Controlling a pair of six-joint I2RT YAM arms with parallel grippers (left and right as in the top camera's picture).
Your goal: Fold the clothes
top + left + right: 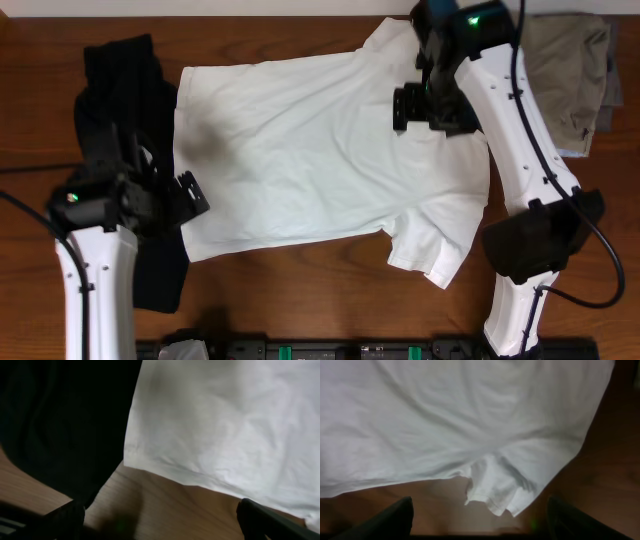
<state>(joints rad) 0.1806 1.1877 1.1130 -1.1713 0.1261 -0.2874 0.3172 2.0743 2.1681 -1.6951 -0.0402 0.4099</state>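
The clothes' main piece, a large white T-shirt (320,150), lies spread flat on the wooden table. A black garment (120,80) lies at the left, partly under my left arm. My left gripper (188,196) hovers open at the shirt's lower-left hem corner (131,458); its fingers (65,521) stand wide apart over bare wood, and the left gripper (160,527) holds nothing. My right gripper (420,108) hangs open above the shirt's right side. In the right wrist view a crumpled sleeve (495,491) lies just ahead of the right gripper (480,525), untouched.
Khaki and grey pieces (572,80) are piled at the back right corner. The black garment (60,420) fills the left of the left wrist view. Bare wood (300,290) shows along the front edge. My right arm's base (530,245) stands beside the lower sleeve.
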